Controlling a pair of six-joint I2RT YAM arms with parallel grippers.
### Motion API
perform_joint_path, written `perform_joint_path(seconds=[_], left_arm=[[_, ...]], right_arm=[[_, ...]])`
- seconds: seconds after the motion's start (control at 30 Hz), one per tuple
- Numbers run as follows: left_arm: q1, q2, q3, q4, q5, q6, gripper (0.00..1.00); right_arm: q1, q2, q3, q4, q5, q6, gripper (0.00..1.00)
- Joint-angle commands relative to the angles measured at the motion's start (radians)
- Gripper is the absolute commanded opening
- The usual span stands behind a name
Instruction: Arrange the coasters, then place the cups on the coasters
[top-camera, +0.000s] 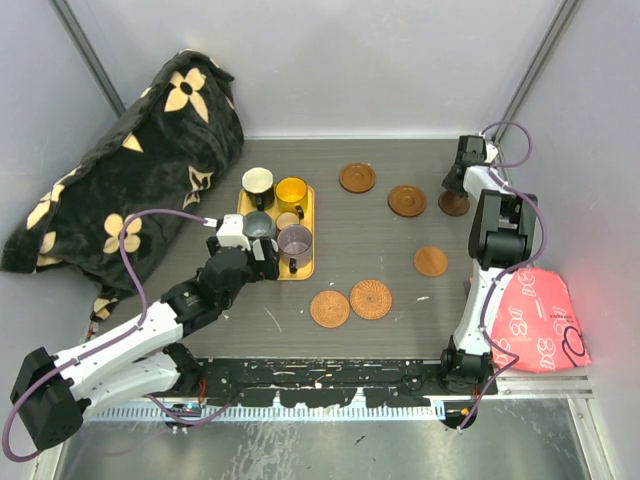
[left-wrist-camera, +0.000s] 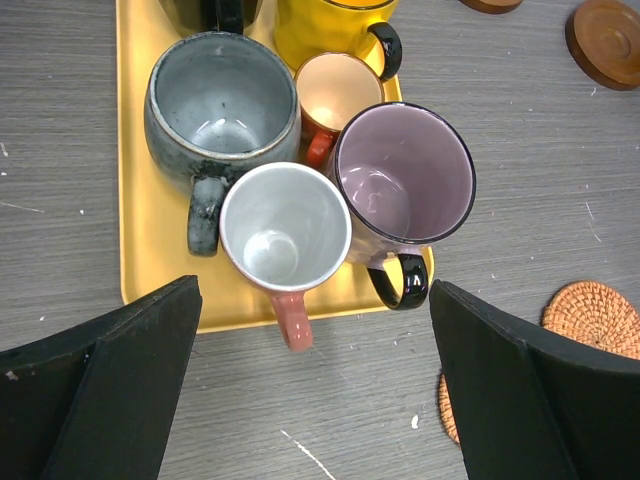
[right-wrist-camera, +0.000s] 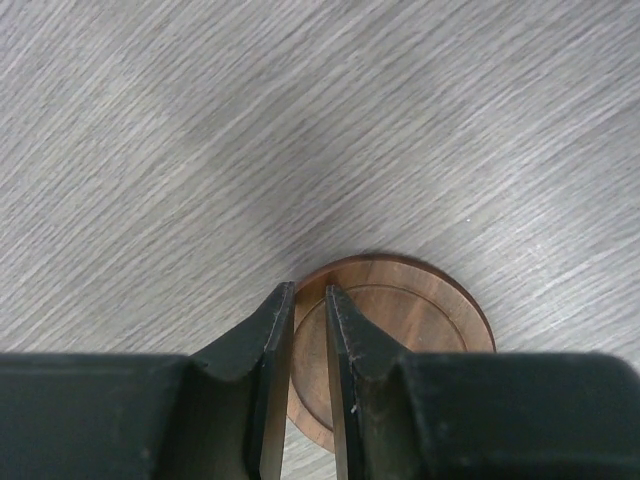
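**Coasters spread out but unsorted, no cup placed yet**

Closest to the arm bases, the first woven coaster (top-camera: 330, 308) lies just beside the second woven coaster (top-camera: 371, 298). They are so near each other that two cups would probably crowd there. A little farther out and to the right, the smooth coaster (top-camera: 431, 261) sits alone on the desk (top-camera: 370, 240).

Next comes the left pincer (left-wrist-camera: 315, 300), spread wide and holding nothing. It hangs over the near end of the yellow tray (left-wrist-camera: 150, 270), which holds all six cups packed together. The small white cup (left-wrist-camera: 285, 225) is nearest, with the purple cup (left-wrist-camera: 400, 175) and the grey cup (left-wrist-camera: 220, 100) behind it. Then come the small copper cup (left-wrist-camera: 338, 90), the yellow cup (left-wrist-camera: 335, 25) and the black cup (top-camera: 258, 182).

At the far right, the right pincer (right-wrist-camera: 308, 300) is pressed almost together on the rim of the pinched coaster (right-wrist-camera: 400, 320). This disc is still lying flat on the desk. To its left lie the middle far coaster (top-camera: 407, 200) and the far left coaster (top-camera: 358, 177).

All six discs are out on the desk, so arranging the coasters looks to be under way. No coaster carries a cup, so all six cup placements remain.
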Motion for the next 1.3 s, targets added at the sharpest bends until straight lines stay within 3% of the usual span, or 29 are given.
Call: perform_joint_path(seconds=[0.0, 0.3, 0.57, 0.83, 1.27], left_arm=[[0.001, 0.001, 0.020, 0.065, -0.009, 0.012, 0.98], [0.001, 0.008, 0.022, 0.069, -0.008, 0.013, 0.98], [0.001, 0.014, 0.024, 0.074, -0.007, 0.014, 0.98], [0.001, 0.018, 0.026, 0.076, -0.004, 0.017, 0.98], [0.001, 0.021, 0.023, 0.075, -0.006, 0.022, 0.98]], right_arm=[[0.010, 0.037, 0.052, -0.032, -0.025, 0.002, 0.25], [0.009, 0.060, 0.092, -0.045, -0.022, -0.004, 0.25], [0.027, -0.087, 0.014, -0.004, -0.036, 0.008, 0.25], [0.174, -0.186, 0.046, 0.000, -0.020, -0.027, 0.27], [0.347, -0.067, 0.149, 0.034, -0.079, -0.014, 0.26]])
